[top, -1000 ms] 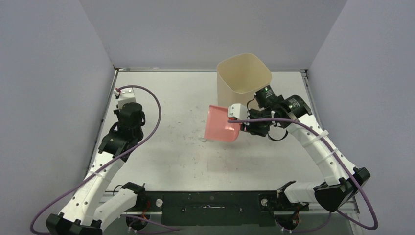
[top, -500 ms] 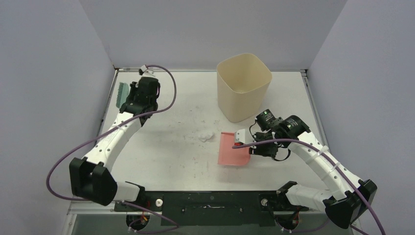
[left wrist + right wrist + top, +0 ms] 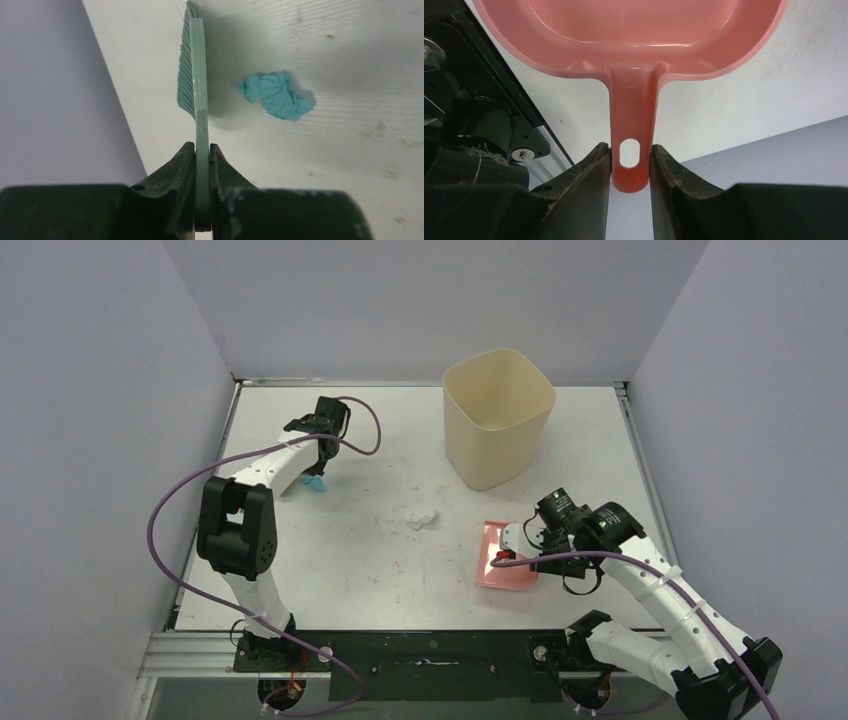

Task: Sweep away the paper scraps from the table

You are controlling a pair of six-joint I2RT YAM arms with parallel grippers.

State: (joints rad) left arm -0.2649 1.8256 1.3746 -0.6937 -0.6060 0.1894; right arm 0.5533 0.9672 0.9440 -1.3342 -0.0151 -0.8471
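Nearest us, in front of the bin [image 3: 490,455] and a little to its right, we see the one pink dustpan [image 3: 507,558] lying low over the table [image 3: 380,570]; we cannot tell whether it touches. The right gripper [image 3: 630,152] pinches its handle, a finger pressed on either side of the hanging hole, with the pan's mouth turned away from the wrist.

We count two scraps. The white scrap [image 3: 422,517] lies in front of the bin and to its left, in the open, with nothing between it and the dustpan. The teal scrap [image 3: 277,95] lies well to the left of the bin, about level with its base.

The left gripper [image 3: 201,150] reaches down there, its fingers clamped tight on the flat handle of the one green brush [image 3: 199,75], held edge-on. The bristles face away from the teal scrap, which sits just beside the brush's smooth back, not touching it.

Farthest stands the single beige bin, upright and open-topped, near the back rail.
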